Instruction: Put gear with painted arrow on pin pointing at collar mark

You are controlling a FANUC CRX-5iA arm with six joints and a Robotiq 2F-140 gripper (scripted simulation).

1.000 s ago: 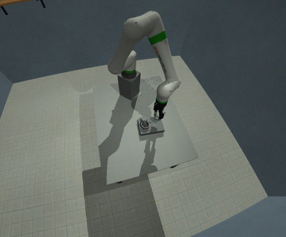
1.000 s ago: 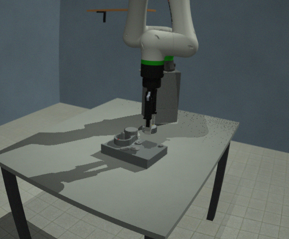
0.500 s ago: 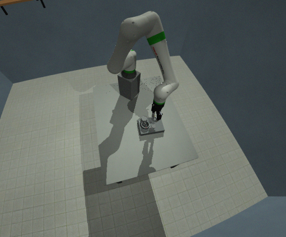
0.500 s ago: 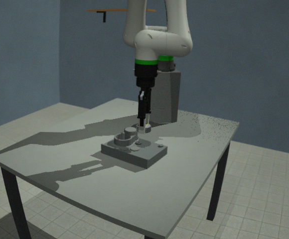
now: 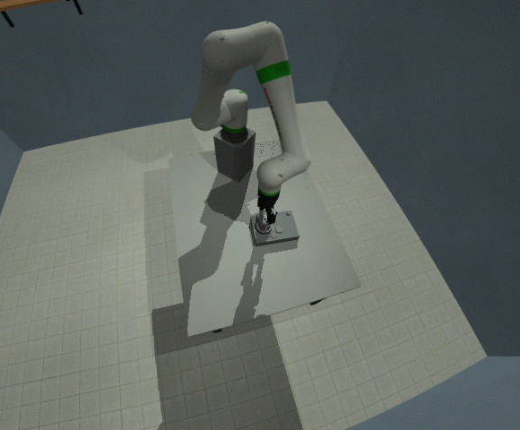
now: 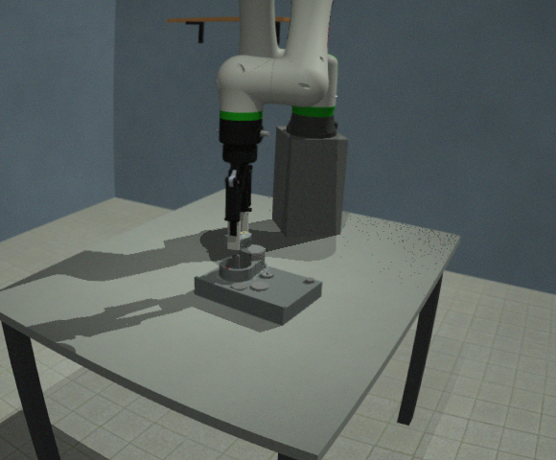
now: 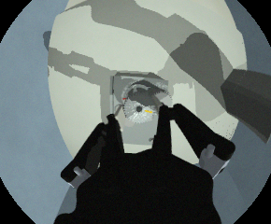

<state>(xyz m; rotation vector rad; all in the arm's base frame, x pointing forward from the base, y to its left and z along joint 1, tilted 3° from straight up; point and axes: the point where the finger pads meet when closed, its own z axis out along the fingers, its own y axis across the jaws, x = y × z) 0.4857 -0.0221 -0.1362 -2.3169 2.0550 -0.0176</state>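
Note:
The grey timing case (image 6: 258, 291) lies on the table, also seen in the top view (image 5: 275, 228). A raised collar (image 6: 238, 268) with a small red mark (image 6: 227, 267) stands at its near-left end. My gripper (image 6: 239, 239) points straight down over the collar and is shut on the loose gear (image 6: 243, 241), a light disc with a yellow arrow. In the wrist view the gear (image 7: 138, 110) sits between my fingertips, right above the collar, with the red mark (image 7: 123, 96) to its left. The pin is hidden under the gear.
A knurled gear sits on the case beside the collar, with flat round discs (image 6: 249, 286) in front and a small boss (image 6: 310, 280) at the far corner. The arm's grey pedestal (image 6: 309, 185) stands behind the case.

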